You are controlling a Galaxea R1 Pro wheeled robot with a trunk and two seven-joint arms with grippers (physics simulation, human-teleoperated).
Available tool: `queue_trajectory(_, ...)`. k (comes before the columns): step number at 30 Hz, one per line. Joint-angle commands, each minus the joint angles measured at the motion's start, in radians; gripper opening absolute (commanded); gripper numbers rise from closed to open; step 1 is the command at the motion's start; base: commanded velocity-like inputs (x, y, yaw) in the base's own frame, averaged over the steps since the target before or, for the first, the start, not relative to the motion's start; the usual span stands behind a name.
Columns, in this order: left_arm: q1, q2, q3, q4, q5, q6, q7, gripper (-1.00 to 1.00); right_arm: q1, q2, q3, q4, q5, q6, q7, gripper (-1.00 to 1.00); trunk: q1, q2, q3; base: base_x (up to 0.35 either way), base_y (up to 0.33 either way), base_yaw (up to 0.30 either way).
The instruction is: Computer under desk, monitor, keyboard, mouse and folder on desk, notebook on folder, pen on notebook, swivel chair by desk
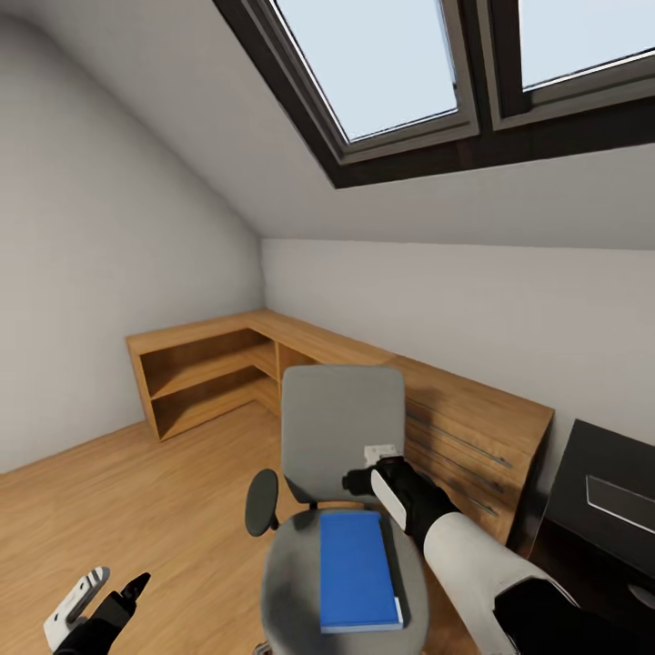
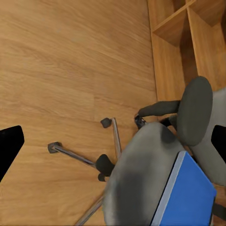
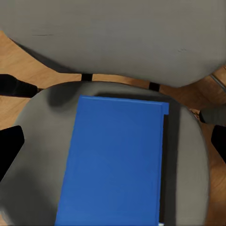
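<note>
The swivel chair (image 1: 341, 428) stands in front of me, its grey backrest on the far side. The blue folder (image 1: 357, 569) lies flat on its seat (image 3: 37, 155). My right gripper (image 1: 366, 479) hangs open just above the folder's far end, close to the backrest. In the right wrist view the folder (image 3: 115, 165) lies between the spread fingertips (image 3: 10, 146). My left gripper (image 1: 109, 584) is open and empty, low at the chair's left over the floor. Its view shows the seat (image 2: 136, 179), the folder's corner (image 2: 188, 197) and the chrome base (image 2: 82, 157). The black desk (image 1: 582, 473) is at the right edge.
A light wood dresser and open shelf unit (image 1: 300, 350) run along the walls behind the chair. The chair's round black armrest (image 1: 262, 502) juts out on its left. A flat grey object (image 1: 623, 502) lies on the desk. Bare wood floor (image 1: 136, 491) spreads out to the left.
</note>
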Motion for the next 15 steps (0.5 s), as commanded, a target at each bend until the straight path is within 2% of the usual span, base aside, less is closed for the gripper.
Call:
queue_trajectory(1, 0.000, 0.000, 0.006, 0.001, 0.010, 0.003, 0.009, 1.00, -0.004, 0.000, 0.008, 0.002, -0.015, -0.006, -0.007, 1.00, 0.004, -0.008, -0.004, 0.001, 0.001, -0.008)
queue_trajectory(2, 0.000, -0.006, 0.046, 0.006, 0.009, 0.004, 0.012, 1.00, -0.008, 0.000, 0.013, 0.006, -0.021, -0.016, -0.005, 1.00, 0.008, -0.015, -0.007, 0.000, 0.000, -0.095)
queue_trajectory(7, 0.000, -0.010, 0.065, 0.008, 0.010, 0.005, 0.013, 1.00, -0.012, 0.000, 0.014, 0.010, -0.023, -0.006, -0.013, 1.00, 0.027, -0.050, -0.023, 0.000, 0.000, -0.048)
queue_trajectory(10, 0.000, -0.010, 0.074, 0.008, 0.047, 0.010, 0.014, 1.00, -0.050, 0.000, 0.011, 0.058, -0.029, 0.080, -0.039, 1.00, 0.039, -0.071, -0.032, 0.000, 0.000, -0.007)
queue_trajectory(15, 0.000, -0.011, 0.075, 0.009, 0.062, 0.011, 0.015, 1.00, -0.061, 0.000, 0.008, 0.078, -0.034, 0.106, -0.048, 1.00, 0.058, -0.106, -0.048, 0.000, 0.000, -0.002)
